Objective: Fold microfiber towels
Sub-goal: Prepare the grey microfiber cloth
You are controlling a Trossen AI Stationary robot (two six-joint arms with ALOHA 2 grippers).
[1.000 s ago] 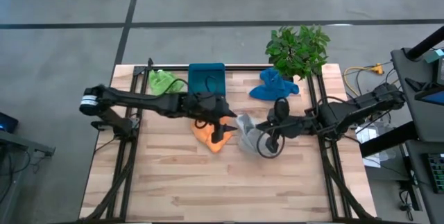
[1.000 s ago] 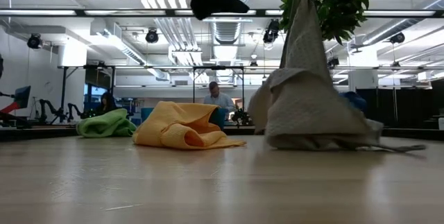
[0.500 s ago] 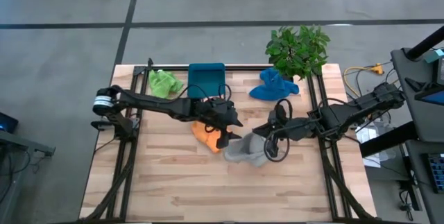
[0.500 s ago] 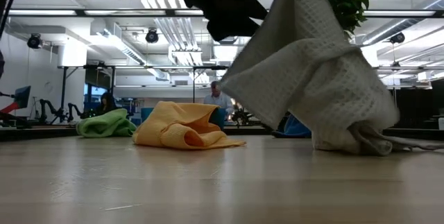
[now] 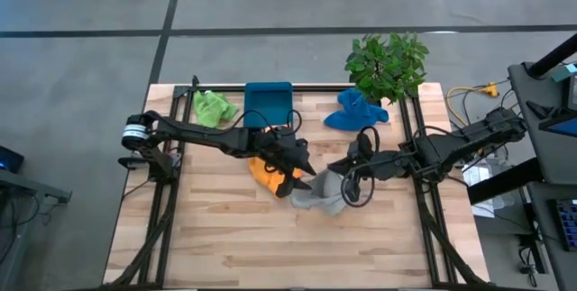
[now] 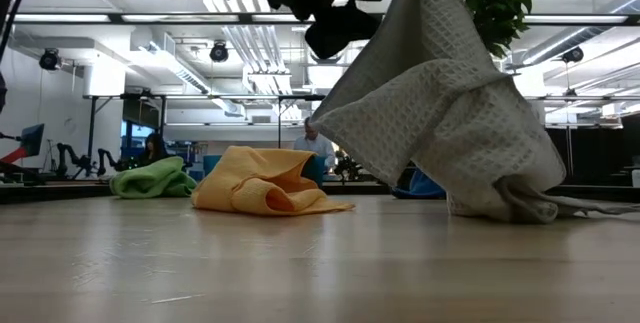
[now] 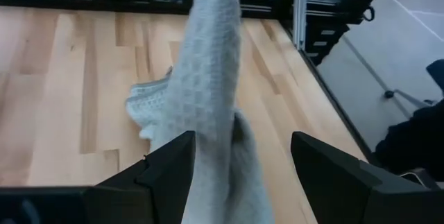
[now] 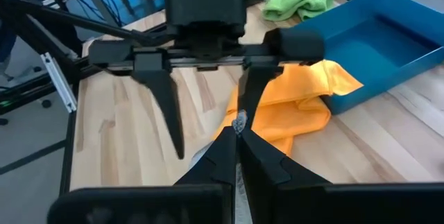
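We saw the grey towel (image 5: 321, 194) near the middle of the wooden table (image 5: 225, 246), hanging from the right gripper (image 5: 335, 172) with its lower folds bunched on the wood. In the low view the cloth (image 6: 440, 123) rose in a tall drape, one corner stretched sideways and the bottom resting on the tabletop. The right gripper's fingers were pressed together on a corner of the grey towel, as the right wrist view showed at their tips (image 8: 240, 123).

The left gripper (image 5: 300, 172) reached in from the left arm's side and hovered just beside the cloth. In the left wrist view its two fingers (image 7: 170, 172) stood spread apart, with the grey towel (image 7: 208, 92) hanging between them; they had not clamped on it. The right wrist view showed the same gripper (image 8: 208, 106) from the front, fingers wide.

The orange towel (image 5: 267, 172) lay crumpled on the table, partly under the left gripper and touching the teal tray (image 5: 268, 104) behind it. The lime green towel (image 5: 212, 106) sat bunched near the far left corner, beside the tray. The blue towel (image 5: 354, 111) lay heaped near the far right, in front of a potted plant (image 5: 386, 64).
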